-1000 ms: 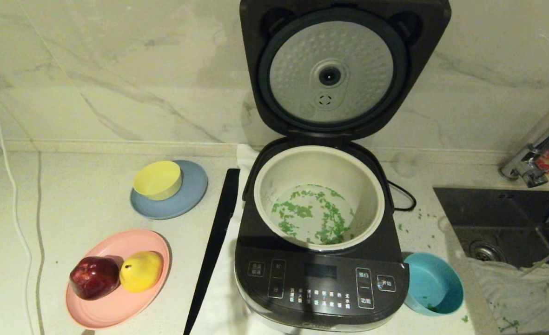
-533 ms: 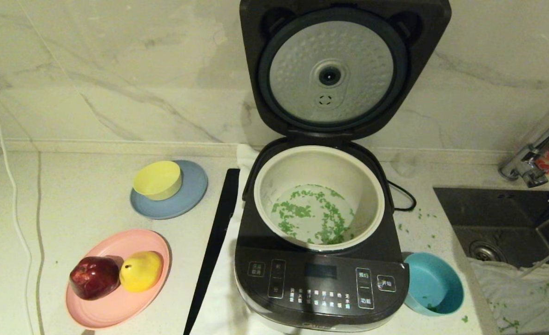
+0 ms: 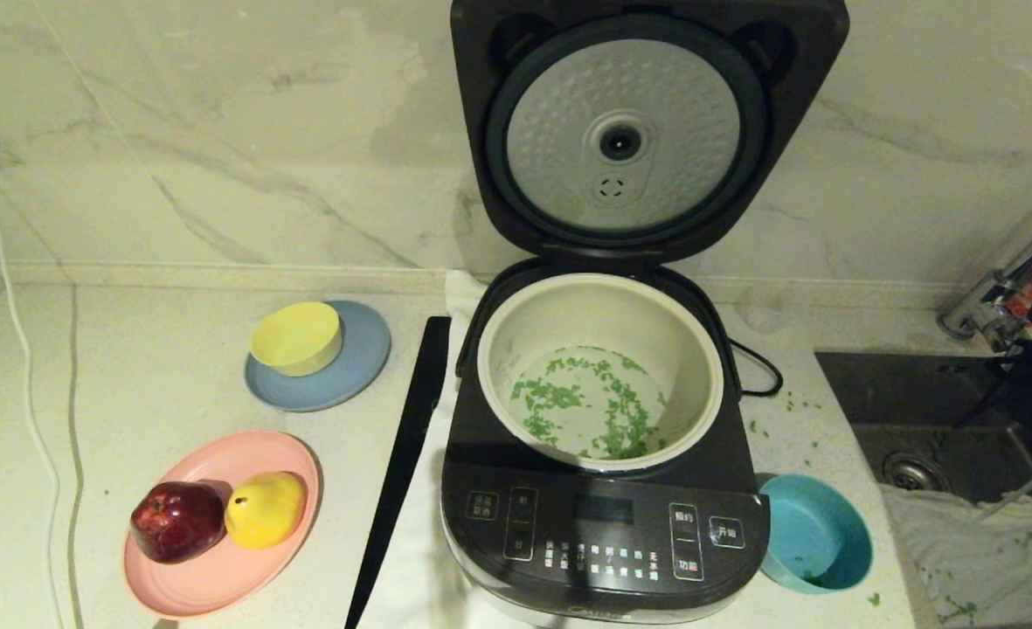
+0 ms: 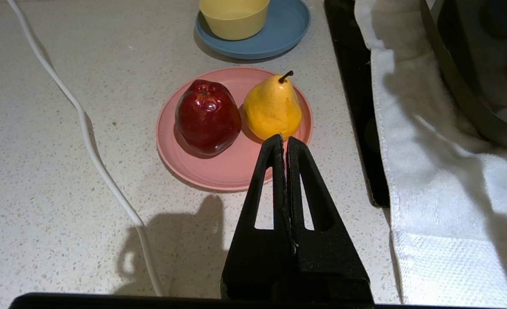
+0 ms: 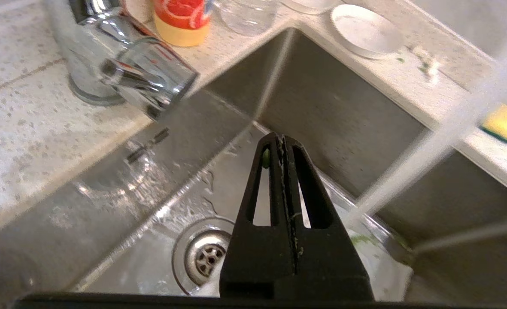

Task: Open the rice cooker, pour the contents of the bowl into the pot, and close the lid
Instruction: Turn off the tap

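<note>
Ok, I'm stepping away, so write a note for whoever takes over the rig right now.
Left gripper: shut, empty, parked above the counter near the pink plate.
Right gripper: shut, empty, over the sink.
Dark grey rice cooker: hinged lid up.
Done: chopped green bits are in the cream-white pot; teal-blue plastic bowl sits beside the cooker.
Left: close the lid.

A white marble wall [image 3: 218, 148] backs a speckled countertop [image 3: 157, 384]; a steel sink [image 3: 935, 411] and chrome faucet [image 3: 1005, 288] occupy the frame's right.
</note>
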Available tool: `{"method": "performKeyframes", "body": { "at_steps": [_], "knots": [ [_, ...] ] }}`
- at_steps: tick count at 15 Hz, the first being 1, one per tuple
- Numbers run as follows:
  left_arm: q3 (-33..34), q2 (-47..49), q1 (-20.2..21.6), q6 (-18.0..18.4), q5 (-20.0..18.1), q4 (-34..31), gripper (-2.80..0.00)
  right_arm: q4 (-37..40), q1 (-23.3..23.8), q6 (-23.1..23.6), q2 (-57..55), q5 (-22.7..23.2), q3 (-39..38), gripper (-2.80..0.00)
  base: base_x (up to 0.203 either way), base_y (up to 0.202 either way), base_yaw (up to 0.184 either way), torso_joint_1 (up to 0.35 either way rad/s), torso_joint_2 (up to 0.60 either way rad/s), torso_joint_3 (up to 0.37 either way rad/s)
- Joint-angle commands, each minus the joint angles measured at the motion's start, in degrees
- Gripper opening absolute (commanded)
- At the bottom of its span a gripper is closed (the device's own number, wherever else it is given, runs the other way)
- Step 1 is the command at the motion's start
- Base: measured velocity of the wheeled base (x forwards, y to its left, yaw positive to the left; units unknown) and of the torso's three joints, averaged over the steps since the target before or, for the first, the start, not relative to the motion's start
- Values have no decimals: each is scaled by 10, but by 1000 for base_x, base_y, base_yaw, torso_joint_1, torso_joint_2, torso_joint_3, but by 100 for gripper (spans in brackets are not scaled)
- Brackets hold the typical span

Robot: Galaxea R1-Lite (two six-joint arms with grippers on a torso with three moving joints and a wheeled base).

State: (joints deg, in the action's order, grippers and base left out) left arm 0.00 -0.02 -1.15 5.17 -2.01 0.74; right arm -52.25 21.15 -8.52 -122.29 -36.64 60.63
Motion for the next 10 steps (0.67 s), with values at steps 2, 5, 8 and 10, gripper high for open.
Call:
{"method": "performKeyframes", "body": {
  "at_steps": [2, 5, 8, 10],
  "knots": [
    [4, -1, 0, 1, 0, 0, -280, -5, -5, 13, -37, -2, 39, -280, 0, 0, 0, 0, 0, 0],
    [4, -1, 0, 1, 0, 0, -280, -3, -11, 20, -54, -9, 78, -280, 0, 0, 0, 0, 0, 0],
    [4, -1, 0, 0, 0, 0, -280, -4, -21, 33, -71, -16, 110, -280, 0, 0, 0, 0, 0, 0],
    [4, -1, 0, 0, 0, 0, -280, -4, -25, 41, -80, -18, 133, -280, 0, 0, 0, 0, 0, 0]
  ]
}}
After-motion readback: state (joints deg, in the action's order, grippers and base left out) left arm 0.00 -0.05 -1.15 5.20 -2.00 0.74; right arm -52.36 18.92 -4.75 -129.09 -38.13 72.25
